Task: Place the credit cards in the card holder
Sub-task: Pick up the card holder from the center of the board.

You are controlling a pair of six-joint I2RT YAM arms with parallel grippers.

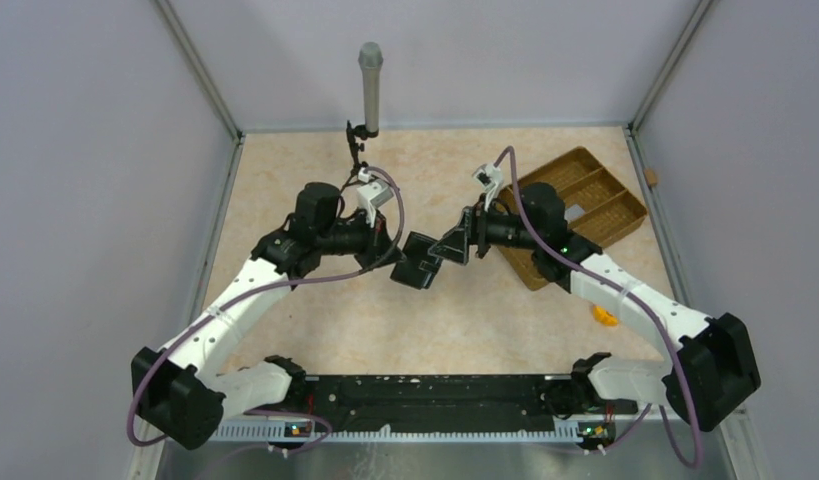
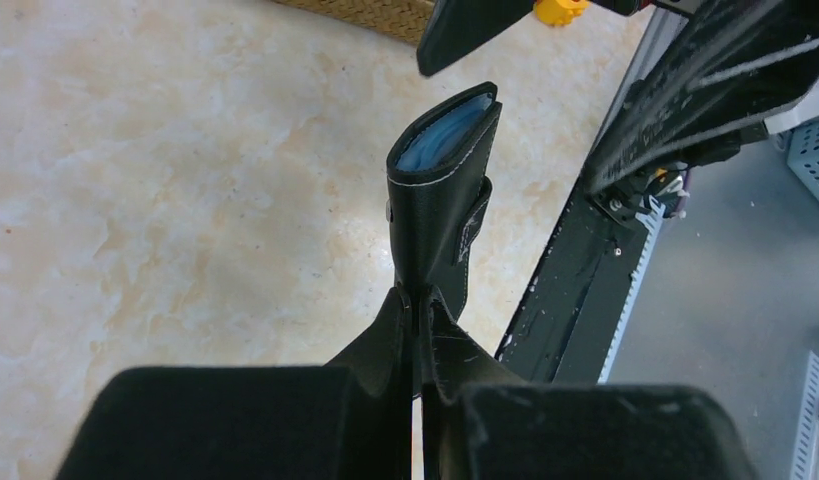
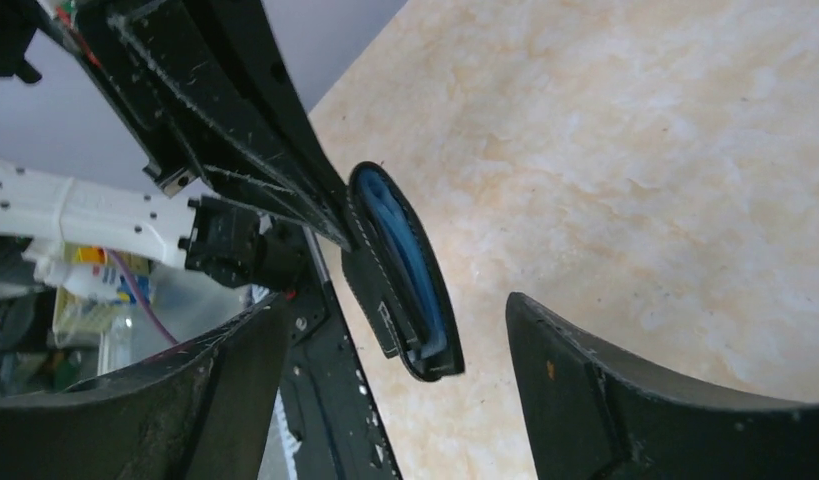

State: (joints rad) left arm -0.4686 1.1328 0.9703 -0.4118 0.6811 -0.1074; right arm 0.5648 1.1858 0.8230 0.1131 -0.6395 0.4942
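— Our left gripper [image 2: 417, 300] is clenched on the near end of the card holder [image 2: 443, 190], holding it above the table [image 1: 485, 310].

— Our right gripper [image 3: 395, 310] gapes at its blue-lined mouth, holding nothing. If we nudge it, we risk twisting it loose.

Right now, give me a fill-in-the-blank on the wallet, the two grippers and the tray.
1. The gripper clamped on the card holder is the ____ one.
2. The right gripper has its jaws ____.
3. The lining showing in the holder's mouth is ____.
4. The brown woven tray lies beside the ____ arm.

Missing words: left; open; blue; right.
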